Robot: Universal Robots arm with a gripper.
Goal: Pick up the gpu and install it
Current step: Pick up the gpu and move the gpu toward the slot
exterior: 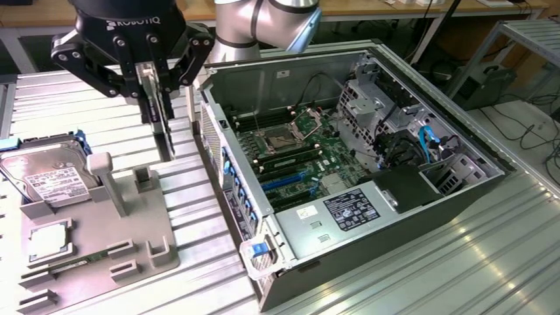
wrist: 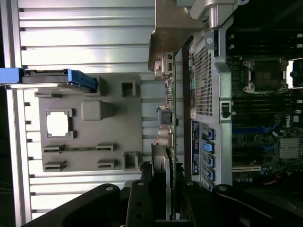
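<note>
One card up in the pincer (exterior: 151,82); fingers pressed onto the gpu (exterior: 162,131) from both flat faces, so I read a firm pinch on it, not a spread jaw. The gpu hangs on edge straight below the fingertips, long side horizontal, lifted off everything; its lower edge looks clear of the grey fixture (exterior: 122,249) underneath.

On the wrist camera I see the gpu (wrist: 169,118) edge-on, running away from the pincer (wrist: 163,189), with a pale metal bracket (wrist: 163,38) at one end. In that view the card sits over the strip between the fixture and the side wall of the open computer case (exterior: 376,256), nearer the case.

Below the pincer and out to the side away from the case:
- hard drive (exterior: 48,174) in a blue caddy (exterior: 80,141), leaning at the fixture's edge;
- processor (exterior: 48,239) lying flat in a square pocket, further from the pincer than the drive;
- thin memory stick (wrist: 78,148) lying between two clips, beyond the processor.

The case lies on its side on the slatted metal bench (exterior: 490,262), just beside the pincer and lower than it. Its lid is off and the motherboard (exterior: 298,154) faces up; the gpu is outside the case, not touching it as far as I can tell.
</note>
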